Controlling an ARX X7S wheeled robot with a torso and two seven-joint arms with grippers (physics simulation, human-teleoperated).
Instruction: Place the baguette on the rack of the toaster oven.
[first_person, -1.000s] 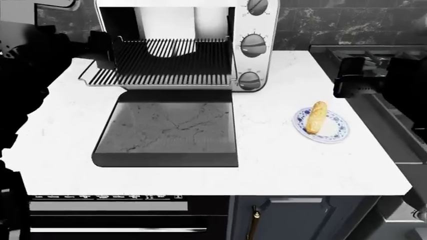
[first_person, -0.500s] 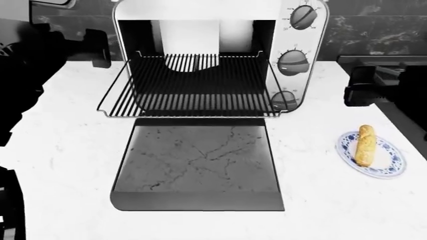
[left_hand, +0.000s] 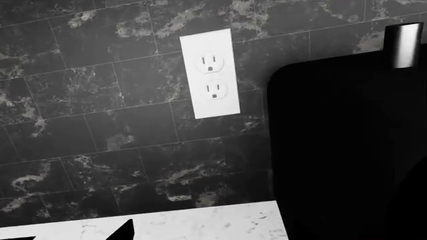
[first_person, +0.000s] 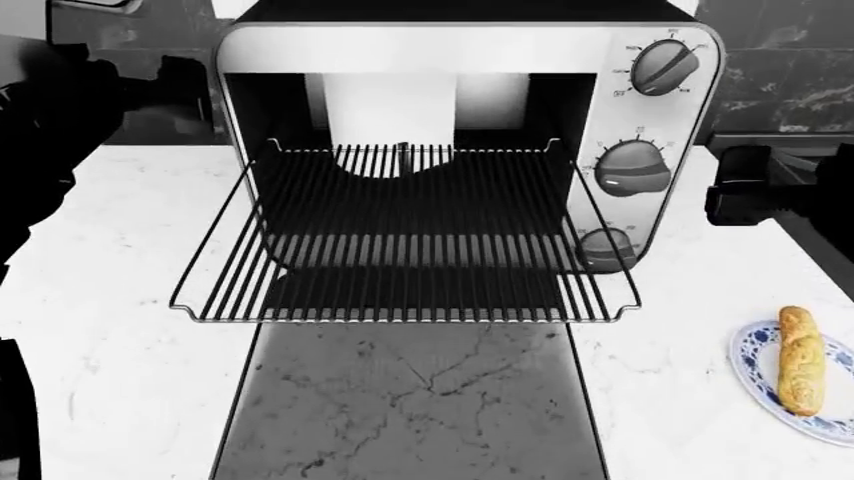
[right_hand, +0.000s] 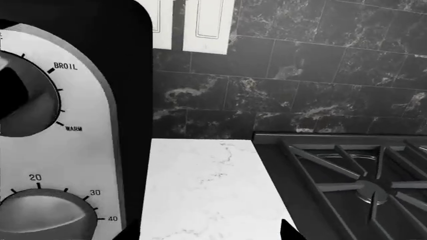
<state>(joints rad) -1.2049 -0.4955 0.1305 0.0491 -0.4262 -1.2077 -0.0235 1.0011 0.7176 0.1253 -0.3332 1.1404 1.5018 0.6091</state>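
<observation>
White stone counter (first_person: 120, 330) is seen; golden bread baguette (first_person: 802, 372) waits unpicked on blue plate (first_person: 761, 375), black wire rack (first_person: 400, 240) pulled out. Next, it must be grabbed. Gripper openings cannot be told.

The left arm (first_person: 67, 110) rises as a dark mass over the counter's far left edge, and the right arm (first_person: 767, 195) hangs over its far right edge; neither gripper's fingers can be made out in any view

Head looks down on toaster oven (first_person: 467, 150); wrists seemingly face backsplash (left_hand: 100, 125).
</observation>
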